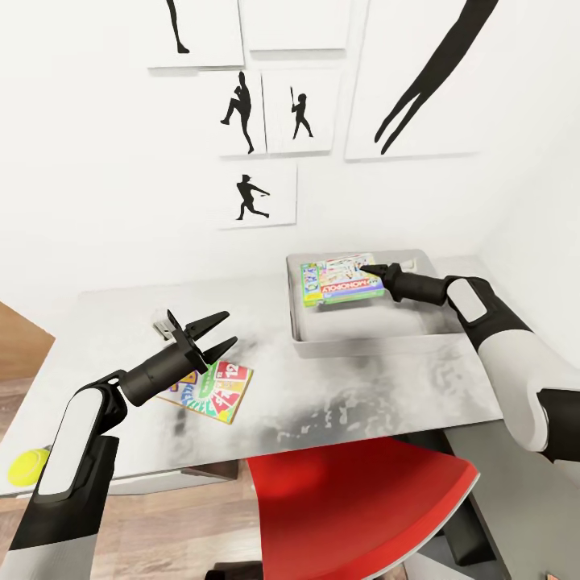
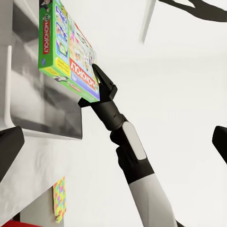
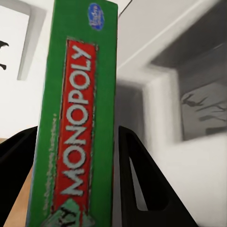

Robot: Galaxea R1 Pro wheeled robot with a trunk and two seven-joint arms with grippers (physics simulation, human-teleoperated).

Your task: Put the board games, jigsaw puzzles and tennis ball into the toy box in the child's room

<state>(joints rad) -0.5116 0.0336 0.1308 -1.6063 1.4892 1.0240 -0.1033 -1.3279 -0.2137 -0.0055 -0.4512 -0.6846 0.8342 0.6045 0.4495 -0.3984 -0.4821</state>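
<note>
A long grey tabletop (image 1: 379,403) stretches under both arms, a red moulded chair (image 1: 354,507) tucked against its near edge. Beyond the left gripper, and directly beneath the right one, stands the shallow grey rectangular toy box (image 1: 310,342). The right gripper (image 1: 380,272) is clamped on the edge of a green Monopoly board game box (image 1: 342,282), its black fingers (image 3: 135,175) pressing either side of the box's thin spine, holding it flat over the tray's far half; whether the box already touches the tray floor is hard to judge from these angles, though it seems to hang just above. To set it down well, the right arm should lower until the box lies inside the walls, then part the fingers and lift clear without dragging it. The left gripper (image 1: 211,337) hovers with its fingers spread and nothing between them, just above a colourful flat number-printed jigsaw puzzle (image 1: 216,392) on the table. A yellow-green tennis ball (image 1: 28,466) sits near the table's left corner, behind the left forearm.
</note>
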